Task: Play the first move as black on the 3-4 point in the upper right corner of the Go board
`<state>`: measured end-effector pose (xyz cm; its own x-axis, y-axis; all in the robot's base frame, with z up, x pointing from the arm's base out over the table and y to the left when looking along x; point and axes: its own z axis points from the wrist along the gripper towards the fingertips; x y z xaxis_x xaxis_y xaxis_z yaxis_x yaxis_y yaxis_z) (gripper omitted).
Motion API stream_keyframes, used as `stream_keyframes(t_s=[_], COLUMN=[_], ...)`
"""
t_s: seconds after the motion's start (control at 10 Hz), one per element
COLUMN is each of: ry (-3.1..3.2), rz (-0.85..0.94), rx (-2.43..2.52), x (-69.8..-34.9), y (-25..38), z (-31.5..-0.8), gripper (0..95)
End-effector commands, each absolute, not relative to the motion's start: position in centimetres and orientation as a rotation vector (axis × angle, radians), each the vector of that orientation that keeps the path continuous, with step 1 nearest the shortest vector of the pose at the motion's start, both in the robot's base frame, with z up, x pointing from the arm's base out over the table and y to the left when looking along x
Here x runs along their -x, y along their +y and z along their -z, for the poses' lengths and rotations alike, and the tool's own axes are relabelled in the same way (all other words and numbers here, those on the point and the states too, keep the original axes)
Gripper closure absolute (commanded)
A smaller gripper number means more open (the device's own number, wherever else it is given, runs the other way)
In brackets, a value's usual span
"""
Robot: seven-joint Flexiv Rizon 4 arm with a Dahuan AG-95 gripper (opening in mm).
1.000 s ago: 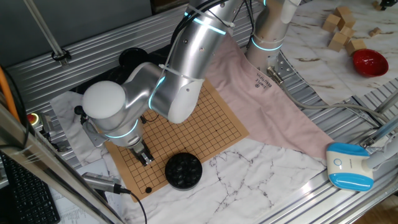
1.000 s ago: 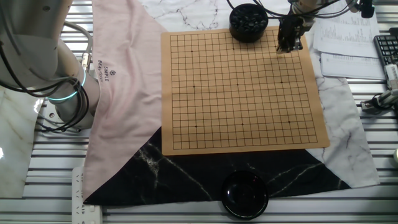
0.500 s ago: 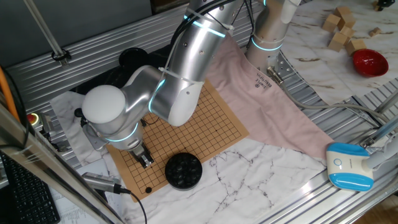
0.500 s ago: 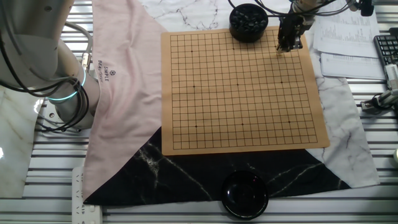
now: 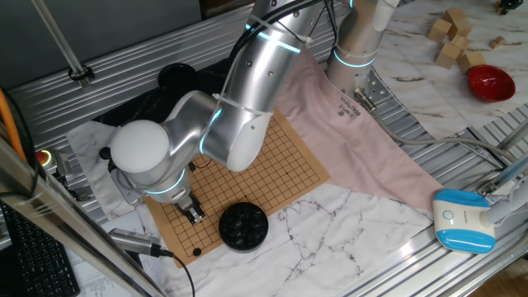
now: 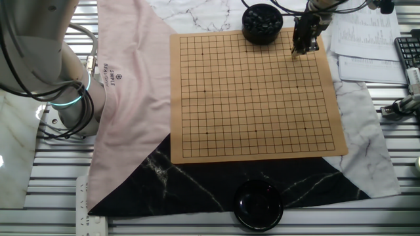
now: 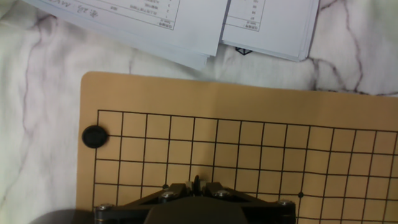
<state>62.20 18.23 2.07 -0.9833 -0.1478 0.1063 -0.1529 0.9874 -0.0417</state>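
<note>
Slatted metal tabletop (image 6: 39,177) carries everything, draped with a marble-print cloth (image 5: 346,223) and a pink cloth (image 6: 131,98) that lies along one side of the board. Largest on it is the silver robot arm (image 5: 239,107), which bends down over the board with its wrist low near one corner.

Next comes the board (image 6: 256,98) — a square tan slab with a thin black grid, lying flat on the cloths in the middle of the table. In the other fixed view its near edge overlaps a dark, marbled part of the cloth.

White printed papers (image 7: 186,25) lie just beyond one board edge, overlapping each other, close to the corner where the hand works. A round black bowl of dark stones (image 6: 262,23) sits touching the board's far edge in the other fixed view, just beside the hand; a second, glossy black bowl (image 6: 258,204) stands off the opposite edge, well apart from the board.

The gripper (image 6: 306,44) hangs right over the board near the corner by the papers. In the hand view its fingers (image 7: 213,188) are drawn almost together — pinched on a small dark thing that looks like a stone (image 7: 197,183) seen edge-on.

Smallest is a single black stone (image 7: 94,137), resting on the edge line of the grid, one point from the corner, a few lines away from the fingertips.
</note>
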Motion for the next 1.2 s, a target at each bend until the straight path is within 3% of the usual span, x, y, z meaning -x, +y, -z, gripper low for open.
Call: stream_keyframes(t_s=[0.1, 0.4, 0.5, 0.7, 0.8, 0.9, 1.2], ry=[-3.029, -3.029, -3.027, -3.025, -3.025, -3.025, -3.028], rz=[-0.072, -0.068, -0.067, -0.063, -0.061, -0.061, -0.034], rx=[-0.23, -0.224, -0.234, -0.25, -0.256, -0.258, -0.243], x=[-62.1, -61.93, -61.92, -61.92, -61.92, -61.92, -62.14], y=[18.18, 18.13, 18.12, 18.12, 18.12, 18.12, 18.2], z=[-2.08, -1.88, -1.86, -1.85, -1.85, -1.85, -2.05], gripper=[95.0, 95.0, 57.0, 19.0, 19.0, 0.0, 0.0])
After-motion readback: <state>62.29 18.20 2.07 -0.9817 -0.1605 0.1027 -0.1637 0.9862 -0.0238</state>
